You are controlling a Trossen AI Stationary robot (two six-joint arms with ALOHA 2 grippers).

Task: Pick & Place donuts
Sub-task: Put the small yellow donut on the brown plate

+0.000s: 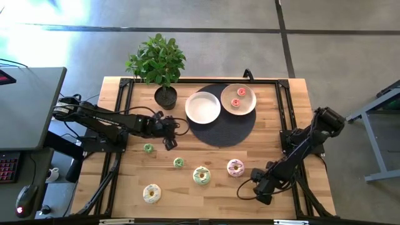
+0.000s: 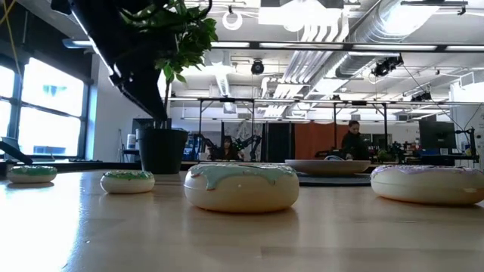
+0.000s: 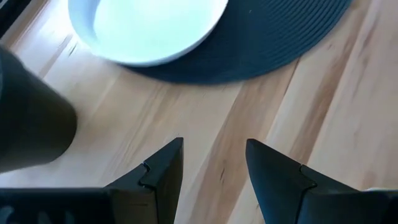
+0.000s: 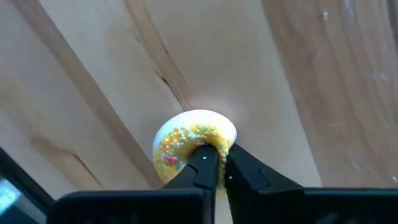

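Yellow-frosted donut (image 4: pixel 189 140) in right pincer (image 4: pixel 214 163)

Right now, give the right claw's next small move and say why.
Probably lift straight up: the right claw is shut on a tiny yellow donut, far from the tan plate. The left claw waits open by the potted plant.

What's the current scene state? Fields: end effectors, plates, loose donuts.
left end effector: open, holding nothing, over bare wood near white plate
right end effector: shut on tiny yellow donut
tan plate: two pink-red donuts
white plate: no donuts
table: five loose donuts: two tiny green, green-cream, pink, pale yellow
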